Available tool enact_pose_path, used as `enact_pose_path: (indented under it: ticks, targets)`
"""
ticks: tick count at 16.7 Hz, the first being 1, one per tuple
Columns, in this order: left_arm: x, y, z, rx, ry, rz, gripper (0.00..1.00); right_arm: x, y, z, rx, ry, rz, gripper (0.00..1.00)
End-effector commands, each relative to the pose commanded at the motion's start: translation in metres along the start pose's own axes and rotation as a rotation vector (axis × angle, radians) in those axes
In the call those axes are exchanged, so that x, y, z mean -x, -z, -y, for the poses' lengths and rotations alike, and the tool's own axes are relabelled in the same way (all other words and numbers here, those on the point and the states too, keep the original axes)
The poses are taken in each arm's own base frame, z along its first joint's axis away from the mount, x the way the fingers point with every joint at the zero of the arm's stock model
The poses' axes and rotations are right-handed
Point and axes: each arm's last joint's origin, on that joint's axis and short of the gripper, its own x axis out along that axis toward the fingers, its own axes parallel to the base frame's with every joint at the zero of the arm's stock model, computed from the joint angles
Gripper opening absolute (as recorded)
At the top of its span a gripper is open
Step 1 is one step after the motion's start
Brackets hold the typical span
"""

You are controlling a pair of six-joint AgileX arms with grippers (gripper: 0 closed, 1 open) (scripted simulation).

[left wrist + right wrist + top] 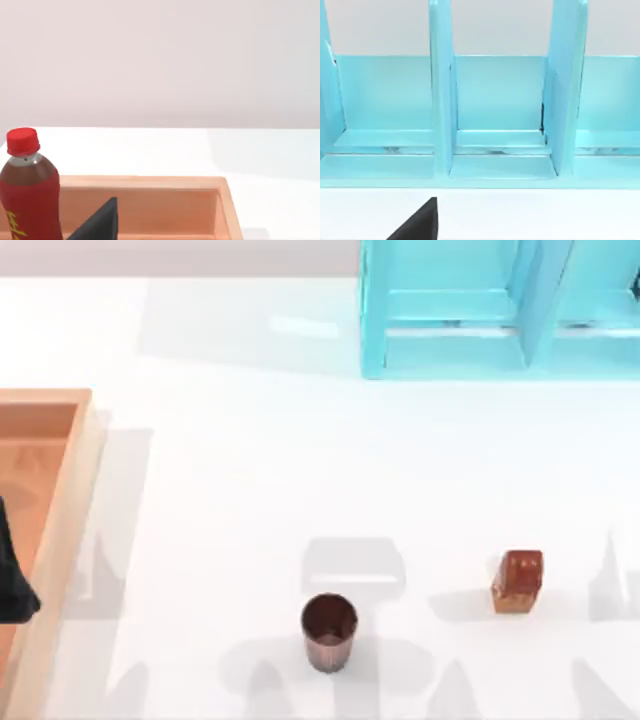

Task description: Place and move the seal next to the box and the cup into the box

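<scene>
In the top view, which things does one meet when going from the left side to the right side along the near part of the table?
box → cup → seal

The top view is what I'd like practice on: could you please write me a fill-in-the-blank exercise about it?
1. The cup stands ____ on the table.
2. The seal sits to the cup's ____.
3. The box lies at the table's ____ edge.
4. The shelf frame is coloured ____.

Missing words: upright; right; left; turquoise
</scene>
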Motion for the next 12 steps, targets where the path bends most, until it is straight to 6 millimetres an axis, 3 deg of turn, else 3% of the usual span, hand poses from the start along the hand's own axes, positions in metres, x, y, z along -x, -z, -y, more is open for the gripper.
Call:
enact_pose_path:
  ticks: [3,6,9,12]
  targets:
    - [0.0,-0.002,0.001,0.004,0.007,-0.004,1.0,0.0,0.0,0.0,0.0,0.0,0.0,1.0]
    - [-0.001,-0.022,0.007,0.04,0.066,-0.038,1.0,0.0,0.0,0.0,0.0,0.0,0.0,1.0]
    - [-0.007,-0.062,0.02,0.106,0.168,-0.112,1.0,0.0,0.0,0.0,0.0,0.0,0.0,1.0]
    - [-0.028,-0.119,0.044,0.182,0.284,-0.229,1.0,0.0,0.0,0.0,0.0,0.0,0.0,1.0]
